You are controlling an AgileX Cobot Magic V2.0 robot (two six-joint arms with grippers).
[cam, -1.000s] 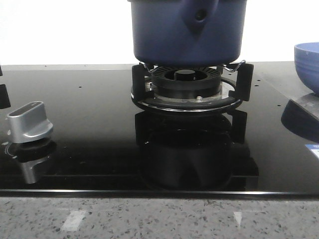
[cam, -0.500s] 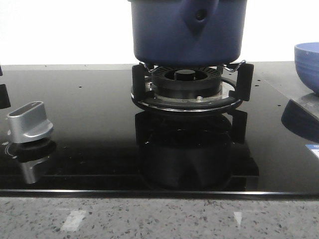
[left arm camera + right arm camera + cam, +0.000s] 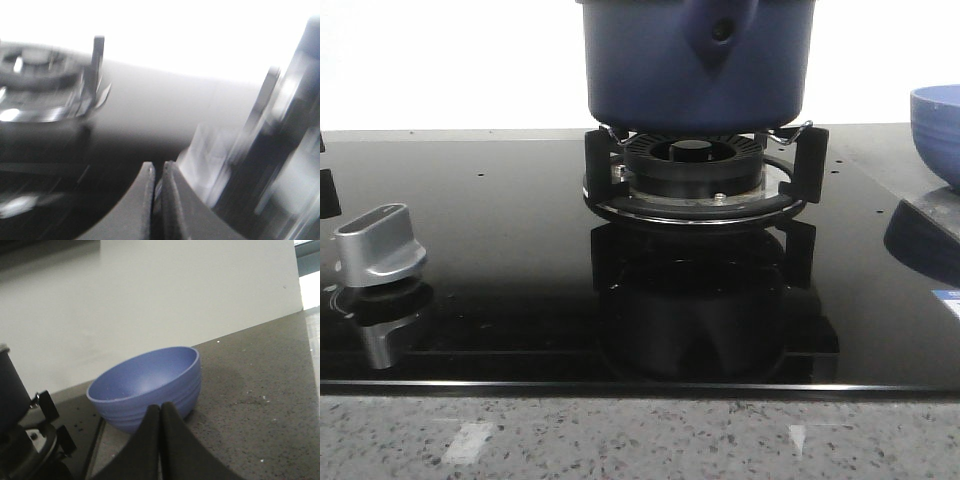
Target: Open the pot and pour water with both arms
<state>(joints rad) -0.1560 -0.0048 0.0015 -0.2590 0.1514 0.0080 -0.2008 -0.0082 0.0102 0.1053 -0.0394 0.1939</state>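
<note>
The dark navy pot [image 3: 650,70] stands on the gas burner [image 3: 695,175] at the top centre of the front view, its handle mount with the small hole [image 3: 721,31] facing the camera. Its top is cut off by the frame. Neither gripper shows in the front view. My left gripper [image 3: 156,169] is shut and empty; its view is blurred, with a burner support [image 3: 96,70] beyond it. My right gripper [image 3: 160,409] is shut and empty just in front of the lighter blue bowl [image 3: 147,385]. The pot's wall shows in the right wrist view [image 3: 10,385].
The blue bowl [image 3: 936,125] sits on the grey counter at the right edge of the black glass hob [image 3: 500,260]. A silver stove knob [image 3: 378,243] stands at the hob's left. A shiny blurred object [image 3: 260,165] is close beside my left gripper.
</note>
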